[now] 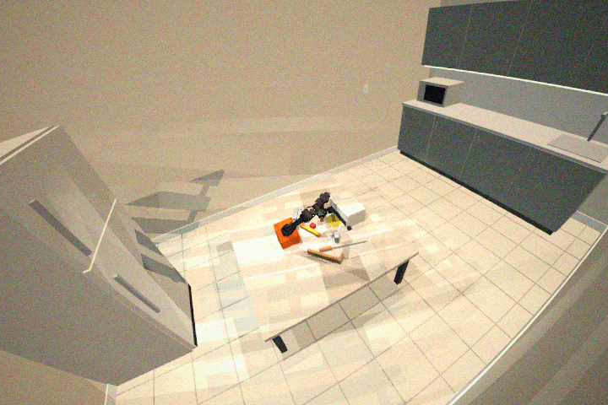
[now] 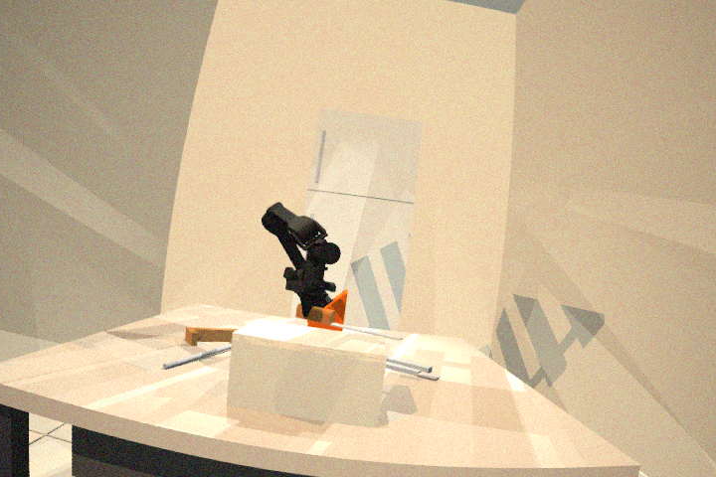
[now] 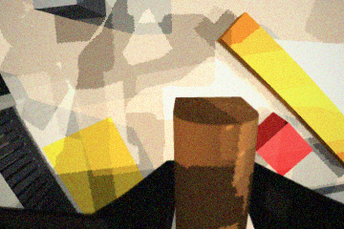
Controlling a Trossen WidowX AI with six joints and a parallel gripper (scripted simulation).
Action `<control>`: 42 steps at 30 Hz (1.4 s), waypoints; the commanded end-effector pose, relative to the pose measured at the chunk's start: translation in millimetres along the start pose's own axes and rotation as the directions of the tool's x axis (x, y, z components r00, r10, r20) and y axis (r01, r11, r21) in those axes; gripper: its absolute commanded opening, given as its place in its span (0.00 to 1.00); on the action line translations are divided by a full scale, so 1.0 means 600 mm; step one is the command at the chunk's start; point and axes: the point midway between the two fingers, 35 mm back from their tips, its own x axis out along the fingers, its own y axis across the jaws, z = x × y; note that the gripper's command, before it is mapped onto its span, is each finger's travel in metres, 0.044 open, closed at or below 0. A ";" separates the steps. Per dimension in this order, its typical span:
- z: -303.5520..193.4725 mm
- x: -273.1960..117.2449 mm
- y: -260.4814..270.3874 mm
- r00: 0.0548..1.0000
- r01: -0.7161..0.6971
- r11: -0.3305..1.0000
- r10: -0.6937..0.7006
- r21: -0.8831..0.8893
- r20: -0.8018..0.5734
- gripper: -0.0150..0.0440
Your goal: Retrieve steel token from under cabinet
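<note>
My gripper (image 1: pixel 321 218) (image 3: pixel 207 169) is shut on a brown wooden handle (image 3: pixel 215 143) (image 2: pixel 320 314), which stands out between the fingers above the table. What the far end of the handle carries is hidden. The white cabinet (image 1: pixel 350 211) (image 2: pixel 305 380) stands beyond the gripper; its dark slotted vent front (image 3: pixel 24 162) is at the left of the wrist view. The yellow marked area (image 1: pixel 333 220) (image 3: pixel 91 159) lies in front of the vents, left of the held handle in the wrist view. The steel token cannot be made out in any view.
A red cube (image 1: pixel 312 225) (image 3: pixel 285 148) and a yellow-orange bar (image 1: pixel 310 229) (image 3: pixel 294 86) lie nearby. A grey block (image 1: pixel 336 235), a wooden-handled rod (image 1: pixel 348 245) and a hooked wooden stick (image 1: pixel 323 256) lie farther out. An orange block (image 1: pixel 286 240) is by the arm's base.
</note>
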 end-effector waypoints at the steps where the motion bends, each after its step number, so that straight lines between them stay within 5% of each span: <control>1: -0.002 -0.002 -0.001 1.000 0.004 0.999 -0.004 0.038 -0.009 0.25; 42: 0.050 -0.002 -0.009 1.000 0.005 0.983 -0.004 0.182 -0.008 0.25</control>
